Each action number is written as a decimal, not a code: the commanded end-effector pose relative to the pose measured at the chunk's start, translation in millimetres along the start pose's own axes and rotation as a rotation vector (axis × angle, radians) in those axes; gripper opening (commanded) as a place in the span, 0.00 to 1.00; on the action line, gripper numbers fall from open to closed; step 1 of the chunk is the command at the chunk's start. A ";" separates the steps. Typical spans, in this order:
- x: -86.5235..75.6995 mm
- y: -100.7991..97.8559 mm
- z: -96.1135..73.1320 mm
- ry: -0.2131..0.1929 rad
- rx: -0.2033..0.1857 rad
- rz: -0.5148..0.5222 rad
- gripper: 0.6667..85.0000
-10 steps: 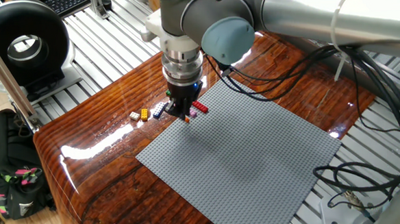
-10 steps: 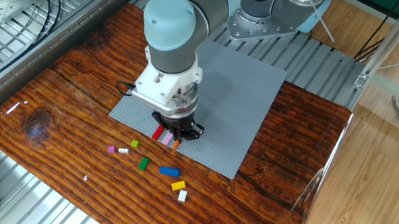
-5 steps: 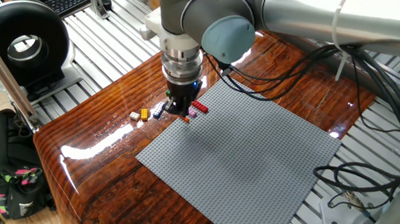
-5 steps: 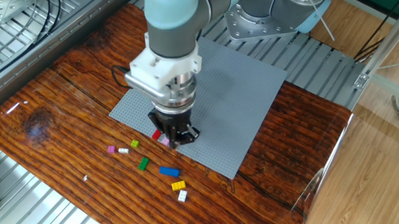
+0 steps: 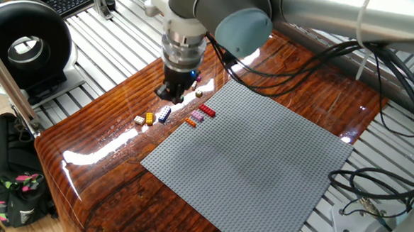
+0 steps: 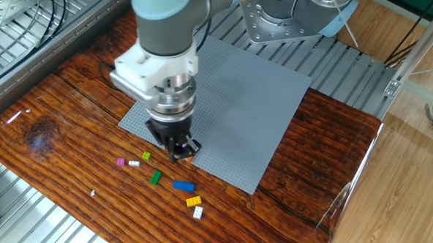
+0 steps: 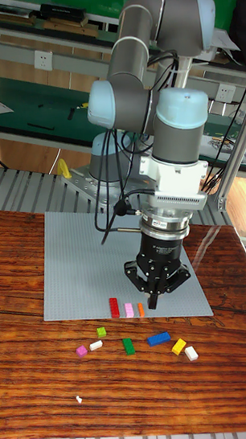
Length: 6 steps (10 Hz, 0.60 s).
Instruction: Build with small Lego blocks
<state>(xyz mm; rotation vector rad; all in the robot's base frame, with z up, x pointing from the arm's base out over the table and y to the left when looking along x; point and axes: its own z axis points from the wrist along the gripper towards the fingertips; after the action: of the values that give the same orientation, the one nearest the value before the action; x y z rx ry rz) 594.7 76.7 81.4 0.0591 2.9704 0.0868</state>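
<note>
Three small Lego blocks, red, pink and orange, sit side by side on the grey baseplate near its front edge. They also show in one fixed view as red, pink and orange. My gripper hangs just right of the orange block, above the baseplate's edge, open by a narrow gap and holding nothing. Loose blocks lie on the wood in front: green, blue, yellow, white, light green and pink. In the other fixed view my gripper hides the row except the orange block.
The baseplate covers much of the wooden table. A black round device and a black bag stand off the table's left end. Cables hang at the right. Metal slats surround the table.
My gripper has lifted off the orange block and moved off the row toward the loose blocks. The orange block stays on the baseplate beside the pink one.
</note>
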 end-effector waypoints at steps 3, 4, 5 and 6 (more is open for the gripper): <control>-6.6 -24.0 -5.1 0.033 0.063 -0.003 0.01; -10.0 -22.9 -5.8 0.038 0.043 0.000 0.01; -11.6 -23.2 -6.1 0.056 0.033 -0.020 0.01; -11.0 -25.6 -7.3 0.076 0.042 -0.025 0.01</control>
<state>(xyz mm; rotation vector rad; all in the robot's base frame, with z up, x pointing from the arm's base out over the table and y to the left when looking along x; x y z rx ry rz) 600.7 54.1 85.2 0.0406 3.0169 0.0114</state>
